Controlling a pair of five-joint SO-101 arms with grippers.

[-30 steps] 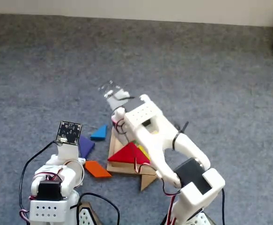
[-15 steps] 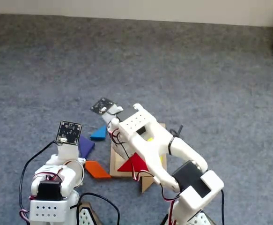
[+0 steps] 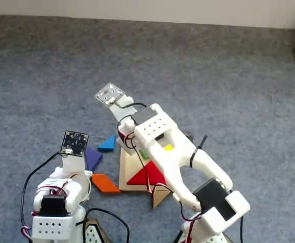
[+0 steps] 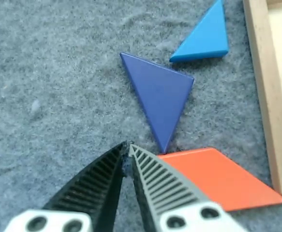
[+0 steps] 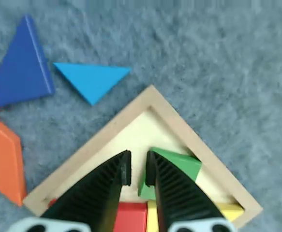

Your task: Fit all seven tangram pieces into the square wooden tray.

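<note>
Wooden square tray (image 3: pixel 129 169), lower centre of high view: red triangle (image 3: pixel 147 177) inside. Left of it, dark blue triangle (image 3: pixel 92 158), orange parallelogram (image 3: pixel 105 182). My right pincer (image 5: pixel 137 162) slightly parted, empty; left pincer (image 4: pixel 129 147) clenched.

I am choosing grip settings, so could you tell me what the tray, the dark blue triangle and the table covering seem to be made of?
Tray: pale wood, matte and apparently unpainted, going by its tan rim.
Dark blue triangle: probably painted wood with a smooth satin face and crisp edges; plastic is possible.
Table covering: grey short-pile carpet with fuzzy fibres.
</note>
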